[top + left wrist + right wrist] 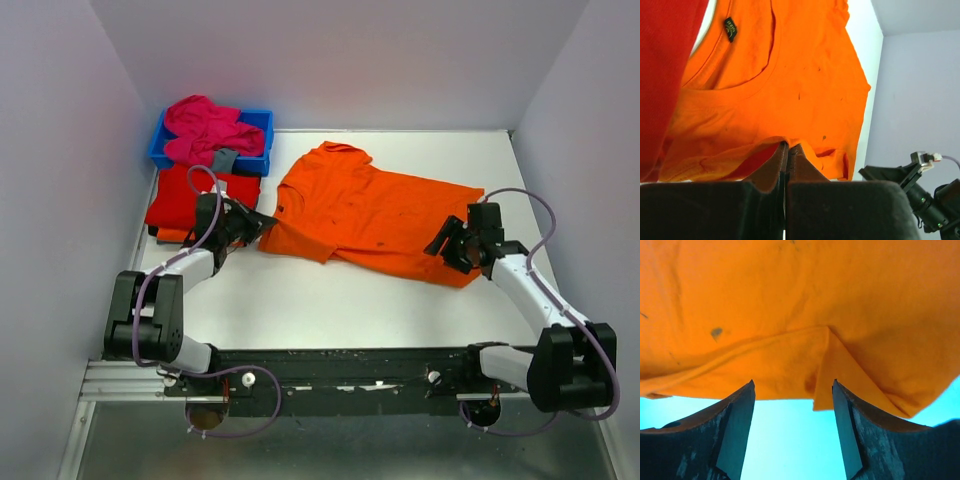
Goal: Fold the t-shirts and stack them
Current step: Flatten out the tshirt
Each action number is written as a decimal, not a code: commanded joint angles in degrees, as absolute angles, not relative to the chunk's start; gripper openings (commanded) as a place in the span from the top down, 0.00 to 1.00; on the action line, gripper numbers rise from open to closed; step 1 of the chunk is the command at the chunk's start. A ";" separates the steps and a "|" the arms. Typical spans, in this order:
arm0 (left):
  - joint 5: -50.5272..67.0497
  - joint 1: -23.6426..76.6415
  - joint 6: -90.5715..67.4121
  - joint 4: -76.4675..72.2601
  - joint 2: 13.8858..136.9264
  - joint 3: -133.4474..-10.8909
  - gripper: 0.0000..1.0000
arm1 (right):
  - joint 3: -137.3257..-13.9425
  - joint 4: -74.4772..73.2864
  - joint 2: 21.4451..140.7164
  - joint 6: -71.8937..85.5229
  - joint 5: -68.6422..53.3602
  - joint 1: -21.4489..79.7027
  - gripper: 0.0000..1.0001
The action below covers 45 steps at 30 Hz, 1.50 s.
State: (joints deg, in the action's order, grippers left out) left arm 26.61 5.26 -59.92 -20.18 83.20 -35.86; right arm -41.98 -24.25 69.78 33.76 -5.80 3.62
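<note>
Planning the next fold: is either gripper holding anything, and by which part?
Left gripper pinches the orange t-shirt by an edge fold near its collar; right gripper is open, holding nothing.

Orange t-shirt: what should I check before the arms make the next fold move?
1. Is the left gripper shut on the orange t-shirt edge: ok.
2. Is the right gripper gripping the hem: not ok, jaws open, hem loose in front of them.
3. Shirt lying flat: not ok, creased near the right hem.
4. Is the red t-shirt folded, far left: ok.
5. Is the pink t-shirt inside the blue bin, out of the way: ok.
</note>
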 commanded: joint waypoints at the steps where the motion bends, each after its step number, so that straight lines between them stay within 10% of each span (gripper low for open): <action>1: 26.89 5.27 -60.73 -23.90 84.29 -38.06 1.00 | -38.15 -28.30 66.45 32.78 -0.89 6.76 0.30; 13: 29.18 5.36 -61.79 -27.77 85.43 -36.04 1.00 | -44.21 -36.82 76.72 39.02 19.33 18.19 0.47; 23: 29.44 5.36 -61.17 -27.51 85.08 -36.04 1.00 | -41.75 -42.18 71.73 45.08 22.49 18.54 0.92; 31: 29.27 5.36 -62.23 -28.65 83.50 -33.93 1.00 | -43.42 -52.20 63.03 53.18 30.41 18.46 0.99; 39: 28.39 5.71 -62.40 -25.41 76.13 -29.98 1.00 | -42.45 -56.06 60.47 50.96 23.11 18.54 0.87; 41: 27.60 5.71 -61.88 -22.95 72.96 -29.27 1.00 | -42.89 -57.74 60.21 53.08 22.33 18.89 0.67; 43: 26.28 5.71 -61.18 -19.96 69.71 -29.01 1.00 | -43.33 -59.23 58.98 55.00 23.28 18.90 0.26; 45: 25.32 5.71 -60.39 -17.15 66.46 -28.74 1.00 | -42.90 -59.77 56.53 56.86 25.31 18.90 0.23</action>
